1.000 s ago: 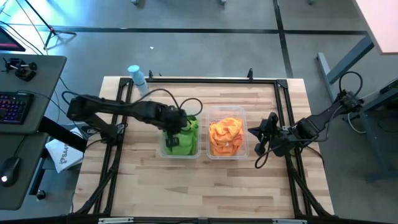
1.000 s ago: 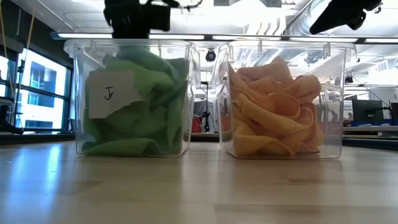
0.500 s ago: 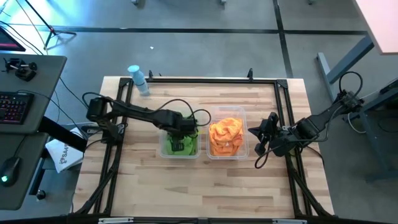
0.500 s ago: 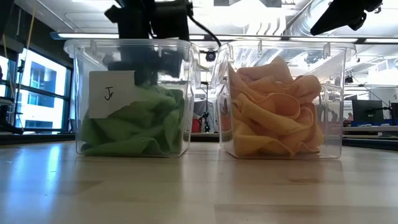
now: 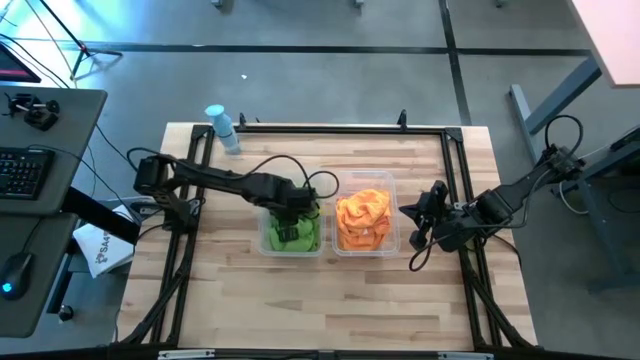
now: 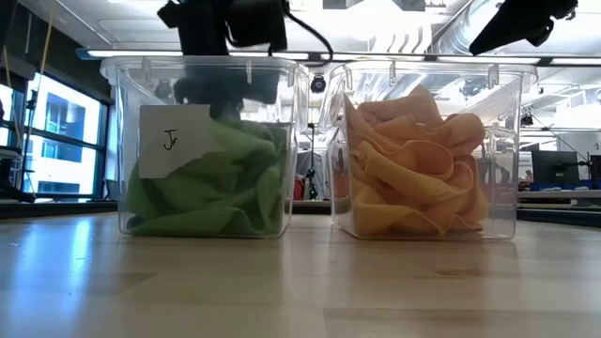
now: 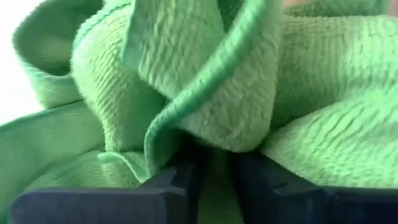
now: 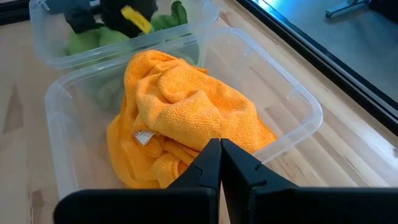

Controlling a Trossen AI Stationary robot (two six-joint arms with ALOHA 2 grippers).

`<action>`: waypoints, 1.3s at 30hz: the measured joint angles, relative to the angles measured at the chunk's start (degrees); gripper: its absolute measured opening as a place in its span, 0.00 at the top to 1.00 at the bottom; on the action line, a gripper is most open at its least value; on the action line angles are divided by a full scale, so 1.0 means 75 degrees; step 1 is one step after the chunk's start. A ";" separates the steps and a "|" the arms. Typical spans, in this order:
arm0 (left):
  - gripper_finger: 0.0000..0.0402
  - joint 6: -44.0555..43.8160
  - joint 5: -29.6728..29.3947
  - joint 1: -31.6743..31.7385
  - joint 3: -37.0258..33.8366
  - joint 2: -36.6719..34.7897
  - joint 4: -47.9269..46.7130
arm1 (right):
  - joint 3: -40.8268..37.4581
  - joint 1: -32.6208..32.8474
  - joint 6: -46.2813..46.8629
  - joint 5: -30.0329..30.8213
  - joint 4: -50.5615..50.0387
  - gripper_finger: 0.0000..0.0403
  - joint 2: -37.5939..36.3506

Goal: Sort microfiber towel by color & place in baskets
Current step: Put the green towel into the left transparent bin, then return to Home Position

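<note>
Green microfiber towels [image 6: 211, 183] fill the left clear basket [image 5: 263, 243], which carries a white label [image 6: 174, 141]. Orange towels [image 5: 362, 218] lie heaped in the right basket [image 5: 393, 200]. My left gripper [image 5: 291, 212] reaches down inside the green basket, nearly shut, with green cloth [image 7: 214, 186] between its fingers. It also shows as my left gripper [image 6: 225, 89] in the low view, on top of the green pile. My right gripper [image 5: 408, 212] hangs shut above the table just right of the orange basket, and the right wrist view shows this gripper [image 8: 221, 158] facing the orange pile. My left gripper has a fold of the topmost green towel [image 7: 205, 134] against its two fingers [image 7: 180, 183], not pinched. It comes from above, pointing down into the basket. The towel is bunched and slack and rests on the other green towels.
A small pale-blue bottle [image 5: 222, 125] stands near the table's far left corner. A printed white sheet [image 5: 100, 250] lies off the table's left edge, beside a desk with a keyboard [image 5: 22, 172]. Bare wood stretches along the near side [image 5: 320, 300].
My left gripper went down into the green basket and pushed the tall green pile low, then rose a little. The pile has sprung partly back up. The green basket has slid slightly along the table.
</note>
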 joint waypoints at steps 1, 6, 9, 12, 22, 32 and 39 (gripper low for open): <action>0.80 -0.0002 -0.0002 0.0002 0.0000 -0.0081 0.0009 | 0.0000 0.0001 0.0001 0.0000 -0.0006 0.99 0.0003; 0.73 -0.0002 -0.0016 -0.0001 0.0000 -0.0767 -0.0070 | 0.0000 0.0003 -0.0009 -0.0025 -0.0022 0.99 0.0006; 0.73 -0.0047 -0.0035 -0.0001 0.0002 -0.1384 -0.0072 | 0.0000 0.0003 -0.0005 -0.0029 -0.0060 0.99 0.0006; 0.73 -0.0179 -0.0249 -0.0004 0.0003 -0.2034 -0.0115 | 0.0000 0.0002 -0.0023 -0.0042 -0.0185 0.99 0.0006; 0.73 0.0654 -0.0666 -0.0001 0.0009 -0.3763 -0.0586 | 0.0000 0.0003 -0.0195 -0.0342 -0.0690 0.99 0.0009; 0.79 0.0465 -0.0615 0.0002 -0.1935 -0.5706 0.0207 | 0.0000 0.0001 -0.0165 -0.0141 -0.1285 0.99 0.0009; 0.98 0.0597 -0.0154 0.0002 -0.4400 -0.8103 0.2272 | 0.0000 0.0001 -0.0222 0.0009 -0.1283 0.99 0.0009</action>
